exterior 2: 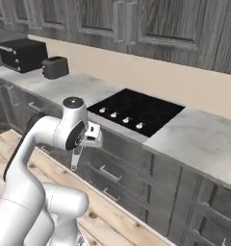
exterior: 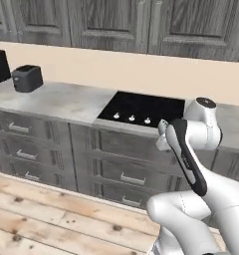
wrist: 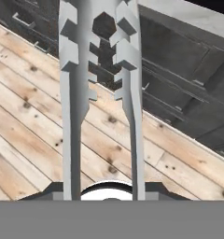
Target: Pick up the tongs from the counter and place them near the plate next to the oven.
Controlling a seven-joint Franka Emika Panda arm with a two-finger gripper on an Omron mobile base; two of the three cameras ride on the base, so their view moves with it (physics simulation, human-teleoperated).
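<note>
White robot arm holding silver tongs (wrist: 100, 93) pinched in its gripper (exterior 2: 77, 154). The tongs hang down from the fingers, below the counter (exterior 2: 204, 139) edge, in front of the drawers left of the black stovetop (exterior 2: 136, 113), above the wooden floor (wrist: 48, 126).

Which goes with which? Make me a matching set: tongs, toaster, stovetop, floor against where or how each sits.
Things:
1. tongs
2. toaster
3. stovetop
4. floor

Places or states:
A. set flush into the counter
B. pale wooden planks, lowest of all
C. gripped in the tool, hanging over the planks
D. standing on the counter by the wall, left of the burners

Pairs: 1-C, 2-D, 3-A, 4-B
</note>
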